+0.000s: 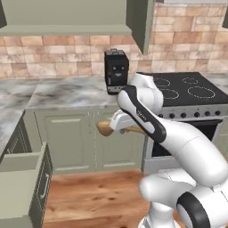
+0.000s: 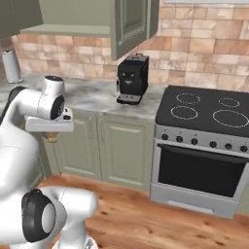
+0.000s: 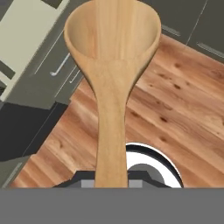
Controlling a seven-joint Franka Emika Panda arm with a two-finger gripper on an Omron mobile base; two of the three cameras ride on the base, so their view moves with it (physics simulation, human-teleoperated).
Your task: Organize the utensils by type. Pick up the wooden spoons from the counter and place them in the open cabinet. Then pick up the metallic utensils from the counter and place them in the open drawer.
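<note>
Brick wall (image 2: pixel 204 39), wood floor (image 1: pixel 93 196), black stove (image 2: pixel 209 109), coffee machine (image 2: pixel 132 78).

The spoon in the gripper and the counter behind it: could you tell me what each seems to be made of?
The wooden spoon looks like light tan wood, matte, with lengthwise grain along bowl and handle. The counter looks like polished grey-white marble with darker veins, though it could be imitation stone.
</note>
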